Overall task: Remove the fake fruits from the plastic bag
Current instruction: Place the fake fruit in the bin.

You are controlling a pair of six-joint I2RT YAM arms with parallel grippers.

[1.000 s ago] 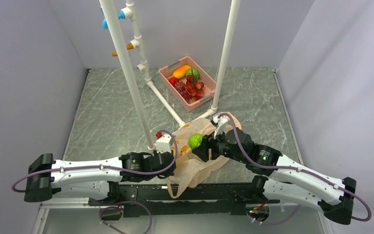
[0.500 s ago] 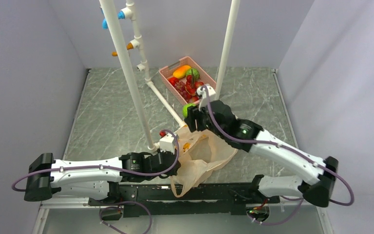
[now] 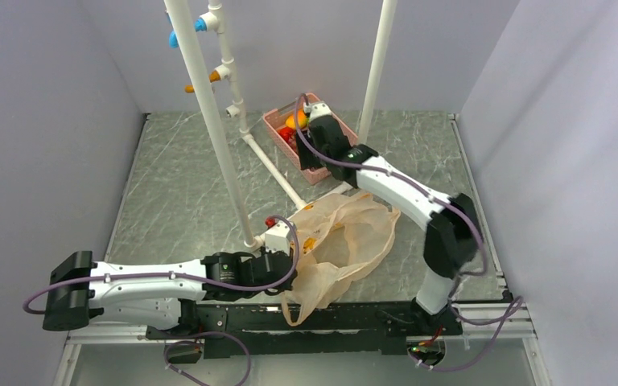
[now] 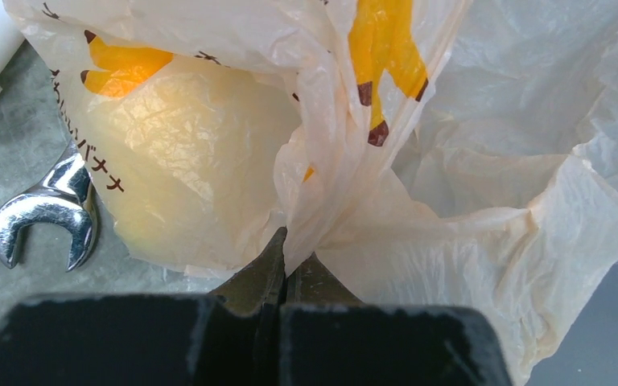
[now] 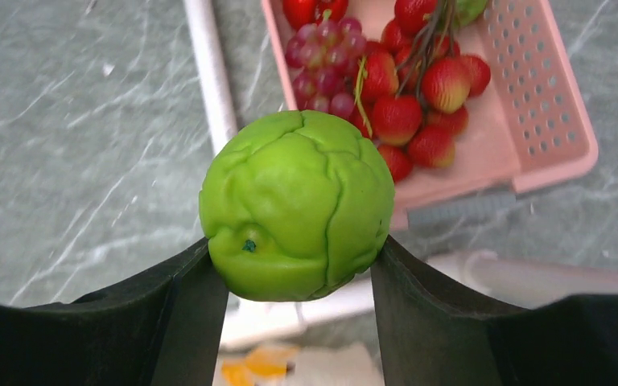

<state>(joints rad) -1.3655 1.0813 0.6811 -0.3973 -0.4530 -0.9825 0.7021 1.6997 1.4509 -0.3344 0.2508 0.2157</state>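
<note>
We see the right pincer (image 5: 296,245) grasping a green fruit (image 5: 298,217), with the basket (image 5: 547,121) beyond it at 1 o'clock. The left pincer (image 4: 288,261) is clenched on a fold of the bag (image 4: 483,201), which lies on the worktop (image 3: 177,185). Only the left wrist view shows us a yellow fruit (image 4: 185,177) through the film and a wrench (image 4: 44,213) at 9 o'clock; the top view hides the green fruit

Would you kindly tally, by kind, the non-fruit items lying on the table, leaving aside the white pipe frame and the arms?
Translucent peach plastic bag: 1
Pink slotted plastic basket: 1
Silver open-ended metal wrench: 1
Total: 3
</note>
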